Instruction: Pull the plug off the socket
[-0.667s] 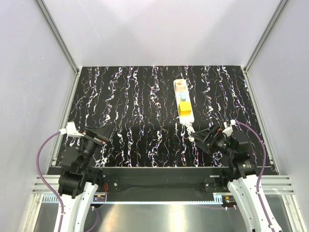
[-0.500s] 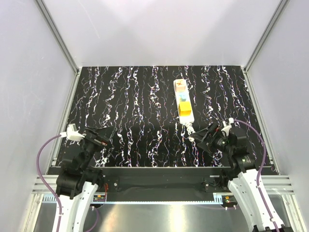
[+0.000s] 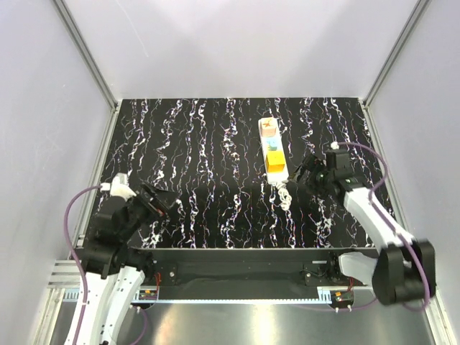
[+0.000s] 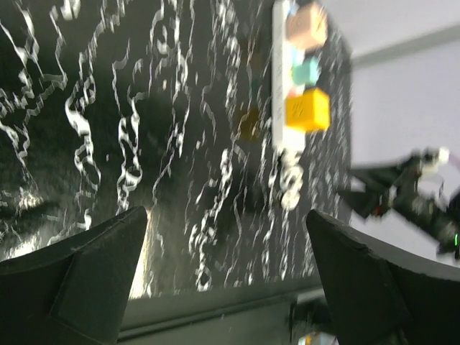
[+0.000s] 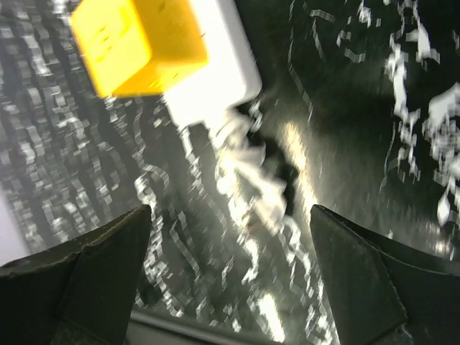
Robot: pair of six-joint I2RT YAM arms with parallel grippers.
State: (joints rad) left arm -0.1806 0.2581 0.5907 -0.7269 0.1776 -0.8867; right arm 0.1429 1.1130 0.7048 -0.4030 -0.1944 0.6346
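The socket (image 3: pixel 267 135) is a long white strip lying on the dark marbled mat, right of centre. A yellow cube plug (image 3: pixel 274 162) sits in it near its near end, and its knotted white cord (image 3: pixel 283 192) trails toward me. My right gripper (image 3: pixel 302 173) is open just right of the strip's near end, holding nothing. In the right wrist view the yellow plug (image 5: pixel 136 43), the socket's end (image 5: pixel 219 79) and the cord (image 5: pixel 255 176) lie ahead of the open right gripper (image 5: pixel 230 215). My left gripper (image 3: pixel 162 199) is open, far to the left, and the socket (image 4: pixel 282 72) shows far ahead.
Pink (image 4: pixel 309 21) and teal (image 4: pixel 305 70) outlets sit beyond the yellow plug (image 4: pixel 307 110). Grey walls with aluminium rails (image 3: pixel 93 172) close in the mat on three sides. The black front bar (image 3: pixel 237 255) runs along the near edge.
My right arm has reached forward from the near edge, bringing its open gripper up beside the strip's near end. The left arm has lowered slightly and turned.
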